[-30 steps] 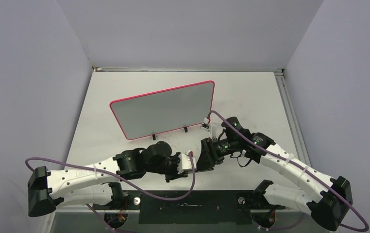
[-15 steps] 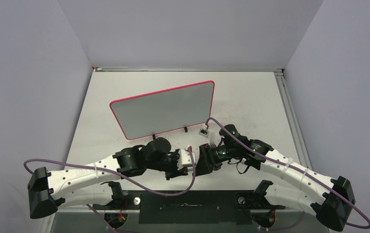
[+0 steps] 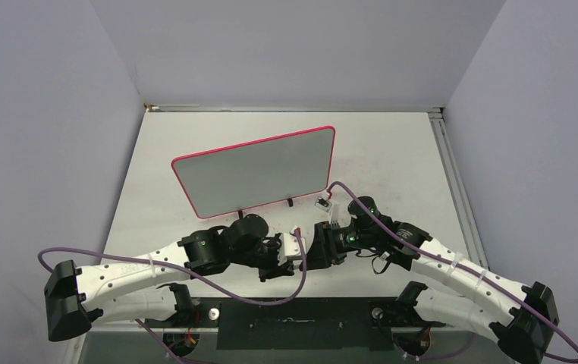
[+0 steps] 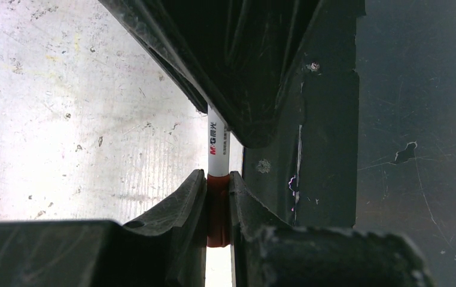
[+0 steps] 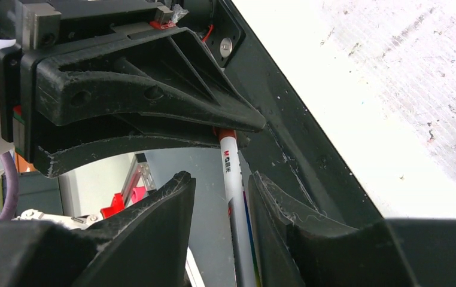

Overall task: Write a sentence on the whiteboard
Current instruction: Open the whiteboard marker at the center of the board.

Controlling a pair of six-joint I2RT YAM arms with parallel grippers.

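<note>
Your left gripper (image 4: 216, 179) is clamped on the pen (image 4: 218, 140). In its wrist view both fingers press against the red end section (image 4: 218, 215), with no gap on either side, and the white barrel runs straight out past the fingertips. Your right gripper (image 5: 221, 179) is not closed on anything. Its jaws stand partly open around the same barrel, with one finger (image 5: 270, 209) just beside it and clear space between the barrel and the other finger (image 5: 160, 221). I cannot tell whether the nearer pad actually touches. The pen's long axis runs from one gripper to the other, so it lies roughly left to right across the scene, red end toward the left arm and white barrel reaching into the right jaws. In the overhead view the pen itself is hidden between the two gripper bodies, which meet tip to tip near the near edge of the table (image 3: 392, 152), close to its middle. The barrel carries red lettering that reads "M&G", followed by small characters too fine to read. The whiteboard (image 3: 256, 174) stands upright on two small black feet (image 3: 292, 202) toward the middle of the table, farther back than both grippers and apart from them. Its long axis runs left to right, with the right end set farther back. Its pale face is turned toward the arms, and a thin red rim (image 3: 252, 142) runs round it.
</note>
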